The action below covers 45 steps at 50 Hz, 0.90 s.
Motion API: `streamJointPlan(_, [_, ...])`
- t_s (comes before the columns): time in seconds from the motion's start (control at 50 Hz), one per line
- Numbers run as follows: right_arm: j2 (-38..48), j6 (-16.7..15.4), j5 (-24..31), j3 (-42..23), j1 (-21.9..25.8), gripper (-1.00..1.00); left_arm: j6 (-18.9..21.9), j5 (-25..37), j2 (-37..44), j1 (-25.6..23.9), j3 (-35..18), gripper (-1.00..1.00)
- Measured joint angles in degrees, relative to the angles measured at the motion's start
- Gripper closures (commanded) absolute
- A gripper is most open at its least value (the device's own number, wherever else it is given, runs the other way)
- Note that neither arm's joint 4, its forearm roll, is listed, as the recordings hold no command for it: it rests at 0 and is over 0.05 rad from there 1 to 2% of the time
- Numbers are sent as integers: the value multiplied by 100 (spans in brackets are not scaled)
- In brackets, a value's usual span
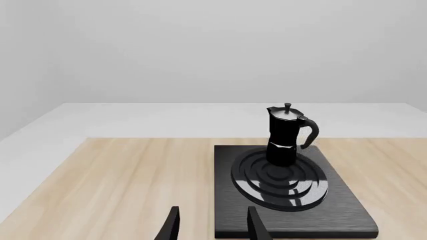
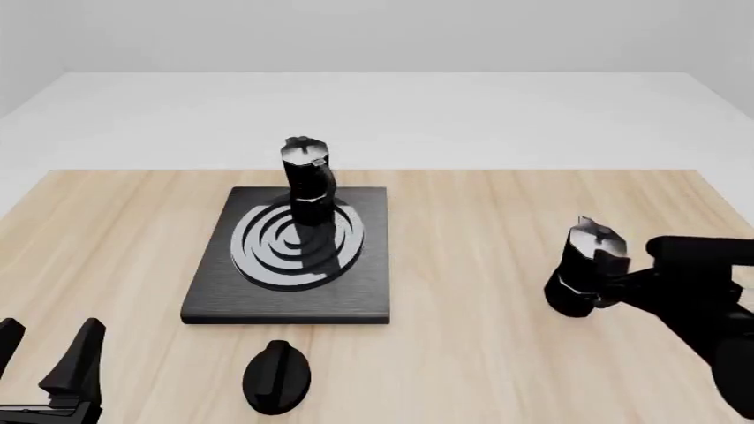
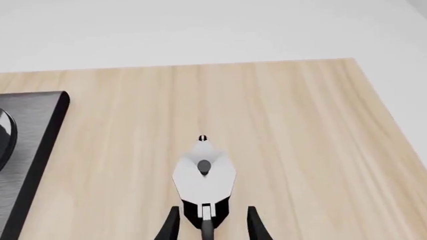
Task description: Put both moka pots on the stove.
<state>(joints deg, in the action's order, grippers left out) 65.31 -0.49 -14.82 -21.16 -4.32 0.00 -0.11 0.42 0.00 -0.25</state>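
Both arms are being rendered in plain matte black, without visible markings, cables or screws. The left pincer [image 2: 48,353] is being shown with flat, tapering blade-like fingers. The right pincer [image 3: 208,225] is being carried on blocky, angular housing.

We see bright, even, diffuse light across all three renders; no clear source direction. Shadows nearly absent on wooden table [image 2: 495,353]. We note soft sheen on stove [image 2: 371,265] burner rings and pale glare on moka pot lid [image 3: 203,175]. Edges sharp throughout; no blur or lens distortion.
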Motion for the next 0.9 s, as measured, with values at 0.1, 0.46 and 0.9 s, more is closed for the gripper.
streamJointPlan(0.1, [160,21,-107,-4,16,-100,0,0,0,0,0,-100])
streamJointPlan(0.46, [545,91,-375,20,71,-100,0,0,0,0,0,-100])
streamJointPlan(0.9, [863,127,-590,40,88,-100,0,0,0,0,0,-100])
